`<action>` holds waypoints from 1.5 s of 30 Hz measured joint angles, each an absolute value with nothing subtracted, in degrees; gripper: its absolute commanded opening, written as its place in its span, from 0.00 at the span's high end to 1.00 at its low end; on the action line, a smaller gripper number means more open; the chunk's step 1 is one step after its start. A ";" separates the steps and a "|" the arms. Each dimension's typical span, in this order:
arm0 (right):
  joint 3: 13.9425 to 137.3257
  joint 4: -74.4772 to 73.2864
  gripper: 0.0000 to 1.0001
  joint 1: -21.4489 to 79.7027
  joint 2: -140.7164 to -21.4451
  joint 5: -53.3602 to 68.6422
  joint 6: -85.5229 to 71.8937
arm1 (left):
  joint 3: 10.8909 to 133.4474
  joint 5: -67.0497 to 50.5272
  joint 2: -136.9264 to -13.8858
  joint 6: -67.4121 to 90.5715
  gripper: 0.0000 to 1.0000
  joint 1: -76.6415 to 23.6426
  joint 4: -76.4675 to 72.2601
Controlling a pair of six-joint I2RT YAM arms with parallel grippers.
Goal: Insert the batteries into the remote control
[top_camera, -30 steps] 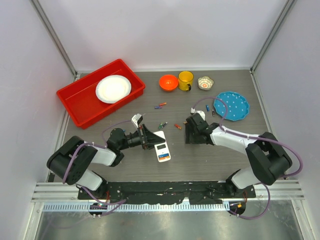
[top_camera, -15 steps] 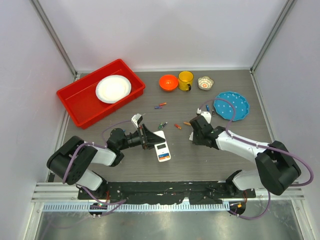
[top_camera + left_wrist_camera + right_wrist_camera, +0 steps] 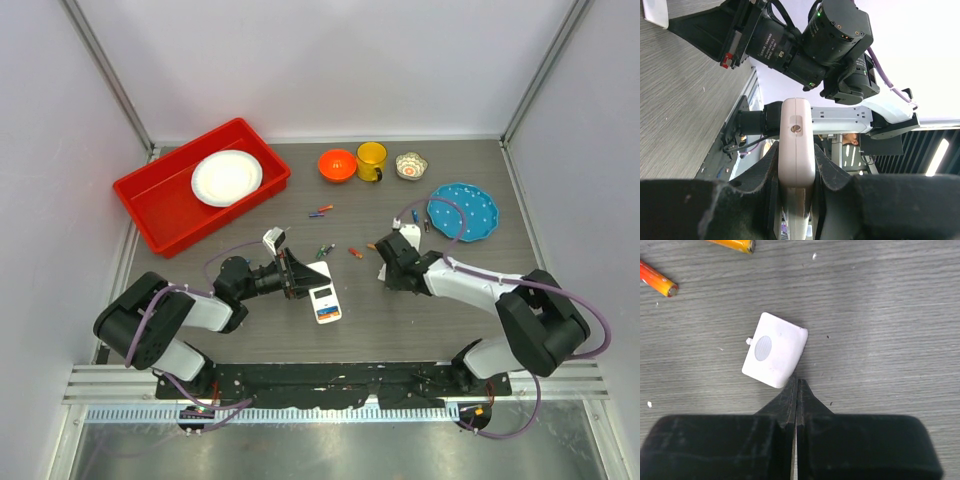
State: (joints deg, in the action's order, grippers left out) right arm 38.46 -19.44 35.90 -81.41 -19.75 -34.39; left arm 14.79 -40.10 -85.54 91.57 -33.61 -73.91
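Arms: you have two, with one gripper each.
Left gripper: your left gripper (image 3: pixel 298 277) is clamped tight on one end of the remote control (image 3: pixel 322 297), one finger on each side.
Remote control: one. It sits left of the table's (image 3: pixel 420 320) middle, with its free end pointing toward the arm bases and its back side up.
Right gripper: your right gripper (image 3: pixel 386 264) has its jaws pressed fully together and holds nothing.
Batteries: about eight small batteries (image 3: pixel 355 253) lie loose on the table. Two are near the tray's corner, two green ones are beyond the remote, two orange-red ones are beside the right gripper and two are next to the blue plate. They are too small for a sure count.
Dishes: one red tray (image 3: pixel 160 205) holding one white plate (image 3: pixel 227 177), one orange bowl (image 3: pixel 338 164), one yellow mug (image 3: pixel 371 160), one patterned bowl (image 3: pixel 411 165) and one blue plate (image 3: pixel 462 212).
Top view only: it shows you the whole layout, the dishes and both arms at once.
Left wrist only: it shows you the remote (image 3: pixel 796 130) edge-on, wedged between the two fingers (image 3: pixel 771 165), with the right arm beyond it.
Right wrist only: it shows you one white cover piece (image 3: pixel 775 350) lying flat, with the closed fingertips (image 3: pixel 796 382) at its near edge. Two batteries lie beyond it, one orange (image 3: pixel 735 244) and one red-orange (image 3: pixel 657 280).
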 measured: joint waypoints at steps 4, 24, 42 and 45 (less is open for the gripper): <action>38.96 -18.15 0.99 35.90 -82.37 -19.84 -34.24 | 14.79 -40.10 -85.54 91.57 1.00 -33.61 -73.91; 42.96 -17.15 0.44 35.90 -85.06 -14.37 -30.20 | 14.90 -40.12 -86.76 91.55 1.00 -33.61 -73.91; 51.27 -22.33 0.25 34.96 -91.94 -12.73 -17.37 | 15.42 -40.14 -87.57 91.50 1.00 -33.61 -73.91; 52.42 -22.33 0.25 34.48 -92.64 -12.16 -15.79 | 15.42 -40.14 -87.57 91.50 1.00 -33.61 -73.91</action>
